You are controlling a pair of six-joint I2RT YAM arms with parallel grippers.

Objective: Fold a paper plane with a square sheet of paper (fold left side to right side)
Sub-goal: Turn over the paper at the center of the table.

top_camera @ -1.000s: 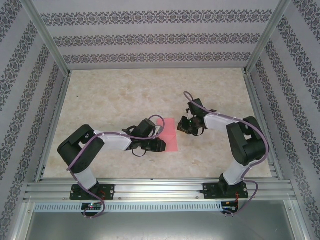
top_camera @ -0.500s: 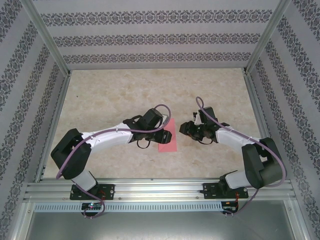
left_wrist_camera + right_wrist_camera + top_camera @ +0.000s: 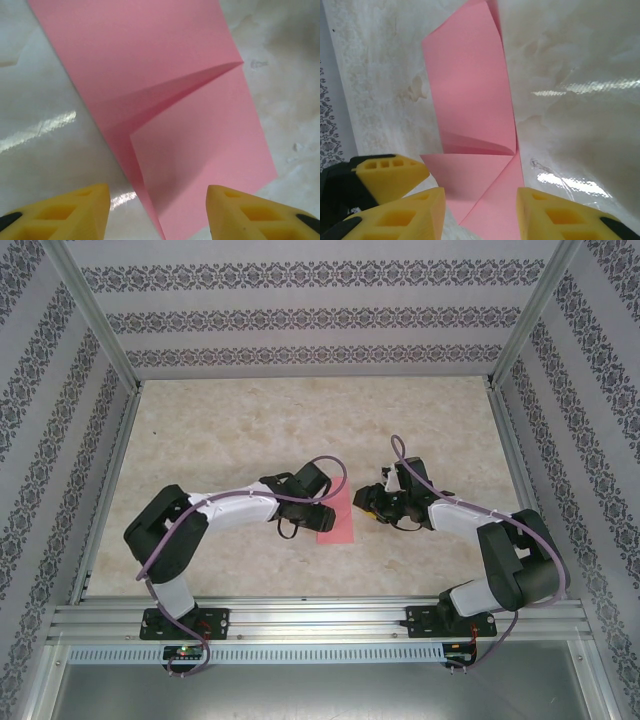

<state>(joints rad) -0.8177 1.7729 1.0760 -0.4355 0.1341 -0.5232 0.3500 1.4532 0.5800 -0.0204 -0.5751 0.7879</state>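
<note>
Since a second ago, your right gripper (image 3: 480, 200) is sitting farther from the right edge of the square sheet of paper (image 3: 340, 523), jaws apart over it and gripping nothing. Left gripper (image 3: 157, 200) is straddling the sheet's corner, jaws wide. From above, the left wrist is hiding the sheet's left edge.

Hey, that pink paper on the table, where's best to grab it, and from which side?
Probably the raised flap of the square sheet of paper, at its loose edge facing the left gripper, coming in low from that side. That edge seems lifted, casting a shadow; the rest lies flat on the table.
</note>
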